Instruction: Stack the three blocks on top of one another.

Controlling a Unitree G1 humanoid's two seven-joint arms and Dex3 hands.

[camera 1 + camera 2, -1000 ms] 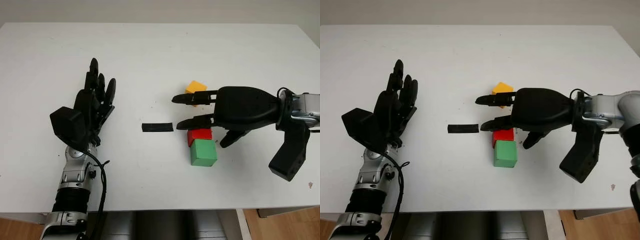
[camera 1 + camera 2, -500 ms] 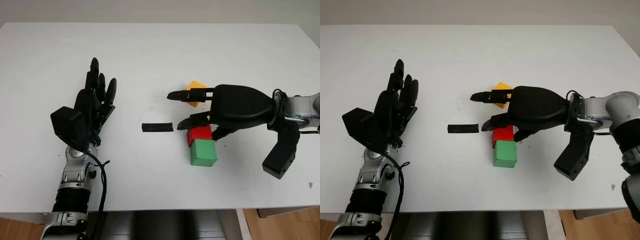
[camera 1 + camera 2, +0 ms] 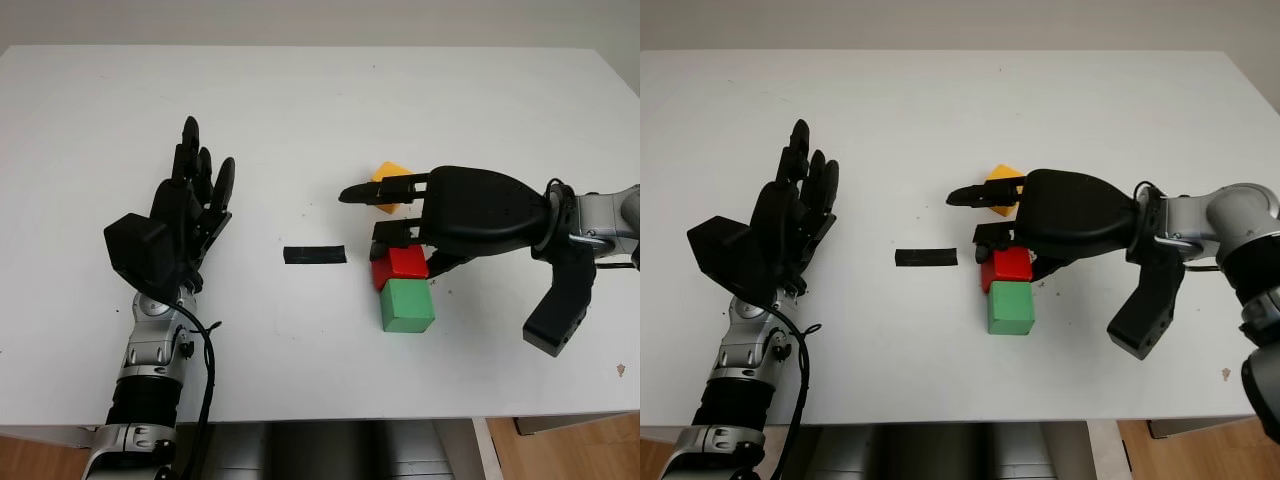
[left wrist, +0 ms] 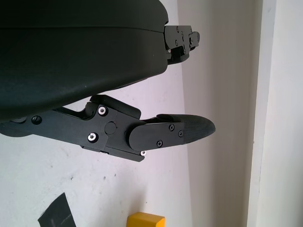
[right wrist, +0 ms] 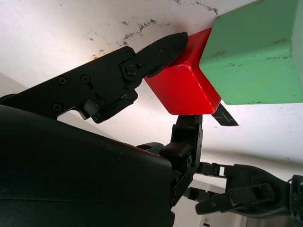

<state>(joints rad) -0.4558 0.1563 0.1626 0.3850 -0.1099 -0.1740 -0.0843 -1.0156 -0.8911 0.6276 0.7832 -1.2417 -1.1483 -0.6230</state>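
Note:
A red block [image 3: 402, 268] sits on the white table [image 3: 300, 120], touching a green block [image 3: 407, 306] just in front of it. My right hand [image 3: 404, 250] reaches in from the right and is shut on the red block [image 5: 187, 87]: one fingertip [image 5: 173, 45] presses its far side and another finger [image 5: 187, 132] its near side. One finger stays stretched out over a yellow block [image 3: 390, 173] behind the pair. The green block [image 5: 255, 56] is not held. My left hand [image 3: 200, 165] is open, raised above the table at the left.
A short strip of black tape [image 3: 315, 254] lies on the table left of the blocks, between the two hands. The table's front edge [image 3: 320, 416] runs close below the green block. The right forearm [image 3: 570, 290] hangs over the table's right side.
The right hand's fingers have curled down and closed on the red block, which was free between them before. The left hand has stayed where it was.

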